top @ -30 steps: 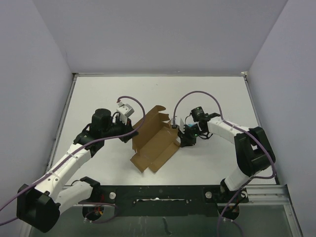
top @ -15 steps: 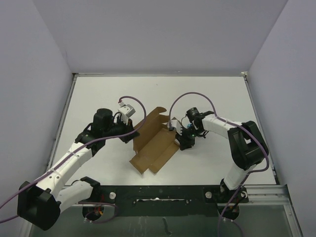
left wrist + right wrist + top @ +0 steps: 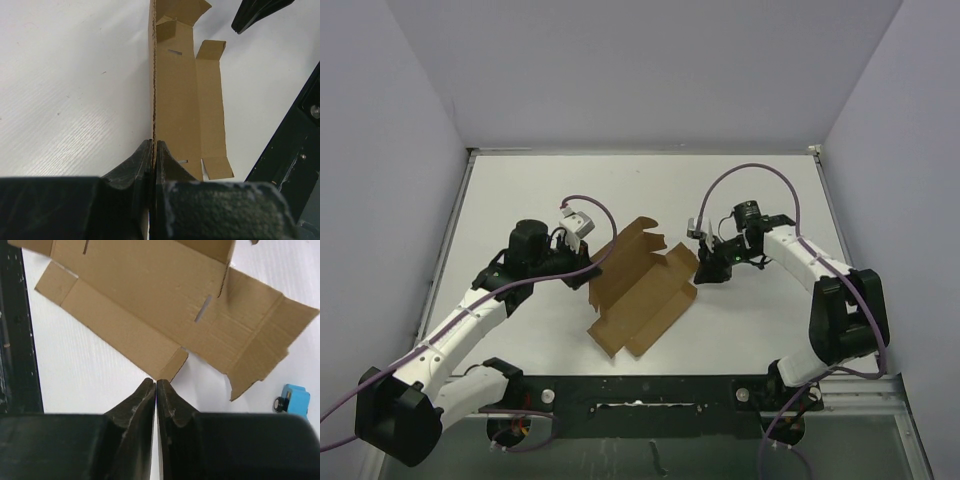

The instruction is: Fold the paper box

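I count one paper box (image 3: 642,290): a single die-cut sheet of plain brown corrugated cardboard. It lies mostly opened out on the matte white table (image 3: 520,200), between my two arms. It is a long rectangle of creased panels with notched, tabbed flaps at both ends. The long panel nearest the left arm stands up on edge. Through the right wrist camera I make out two narrow slots cut through the board.

The left gripper (image 3: 154,146) is clamped on that raised panel, its black fingers pinching the fluted edge. The right gripper (image 3: 156,382) grasps nothing. Its tips sit just off the corner of a side flap, over bare table, with only a hairline between them, so it is almost fully closed.

One small blue blocky object (image 3: 292,396) lies near an end flap, not touching it.
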Motion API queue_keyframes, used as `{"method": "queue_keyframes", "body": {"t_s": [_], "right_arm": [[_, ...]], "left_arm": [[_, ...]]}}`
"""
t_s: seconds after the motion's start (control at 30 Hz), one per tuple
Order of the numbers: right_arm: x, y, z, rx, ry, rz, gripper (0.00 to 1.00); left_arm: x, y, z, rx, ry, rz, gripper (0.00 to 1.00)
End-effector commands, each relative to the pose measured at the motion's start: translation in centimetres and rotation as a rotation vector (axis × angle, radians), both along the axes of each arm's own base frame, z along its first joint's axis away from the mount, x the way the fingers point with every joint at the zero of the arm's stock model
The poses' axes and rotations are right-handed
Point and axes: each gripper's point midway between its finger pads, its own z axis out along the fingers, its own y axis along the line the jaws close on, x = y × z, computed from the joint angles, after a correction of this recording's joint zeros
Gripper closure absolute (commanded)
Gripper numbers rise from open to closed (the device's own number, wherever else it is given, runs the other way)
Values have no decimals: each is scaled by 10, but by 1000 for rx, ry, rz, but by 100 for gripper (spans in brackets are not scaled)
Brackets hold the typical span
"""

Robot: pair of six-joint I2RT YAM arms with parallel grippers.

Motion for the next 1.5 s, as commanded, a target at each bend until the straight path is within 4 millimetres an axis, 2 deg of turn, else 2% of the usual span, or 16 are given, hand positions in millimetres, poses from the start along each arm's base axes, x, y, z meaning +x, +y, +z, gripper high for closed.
{"method": "queue_keyframes", "body": {"t_s": [0.0, 0.13, 0.3, 0.73, 0.93, 1.17, 1.23, 1.3, 1.37, 1.47], "right_arm": [[30, 3, 16, 3, -67, -133, 97], [41, -10, -6, -112, -87, -204, 100], [36, -9, -29, -218, -90, -161, 100], [-16, 26, -34, -126, 17, 84, 100], [-23, 27, -51, -174, 99, 92, 100], [-21, 21, -71, -264, 130, 84, 100], [-20, 21, -68, -260, 127, 83, 100], [-18, 24, -57, -219, 117, 89, 100], [-16, 28, -35, -121, 102, 99, 99], [-17, 25, 5, 27, 67, 101, 87]], "left_arm": [[6, -7, 24, -34, -86, -32, 100], [5, -7, 25, -38, -84, -33, 100], [6, -8, 26, -43, -82, -32, 100], [7, -8, 24, -44, -79, -22, 100], [7, -8, 23, -46, -77, -21, 100], [7, -8, 19, -46, -74, -21, 100], [6, -8, 19, -45, -74, -23, 100], [7, -8, 20, -44, -81, -25, 100], [6, -8, 21, -42, -90, -32, 100], [5, -7, 25, -31, -116, -49, 100]]}}
